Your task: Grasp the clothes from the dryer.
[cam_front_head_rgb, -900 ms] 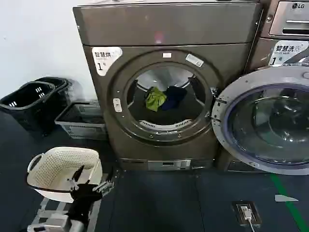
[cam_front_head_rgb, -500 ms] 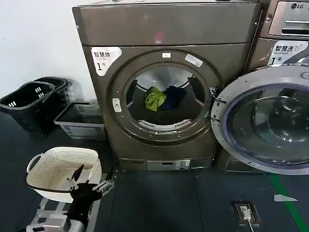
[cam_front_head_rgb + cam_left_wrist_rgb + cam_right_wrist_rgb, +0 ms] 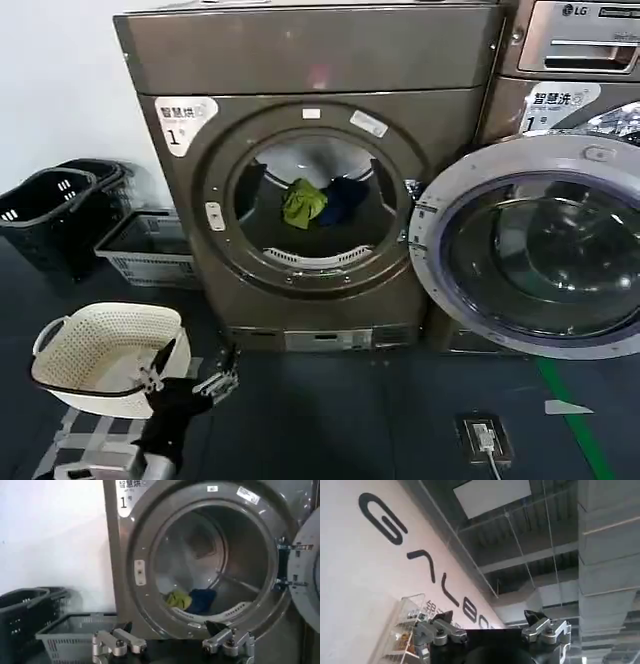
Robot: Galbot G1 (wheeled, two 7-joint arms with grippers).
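Dryer (image 3: 310,180) door open; olive-green garment (image 3: 303,203) and navy garment (image 3: 342,198) inside drum. Left pincer (image 3: 187,368) apart, low, empty; right pincer (image 3: 490,625) apart, pointing at ceiling.

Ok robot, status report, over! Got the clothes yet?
Not yet. Left hand open, low by the white basket. Right hand open, aimed at ceiling. Clothes in dryer drum, door open, path clear.

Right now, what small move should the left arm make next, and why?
Probably advance the left end effector toward the dryer opening. Its fingers stand open, low by the white basket, apart from the clothes lying at the drum's back; the door is swung open.
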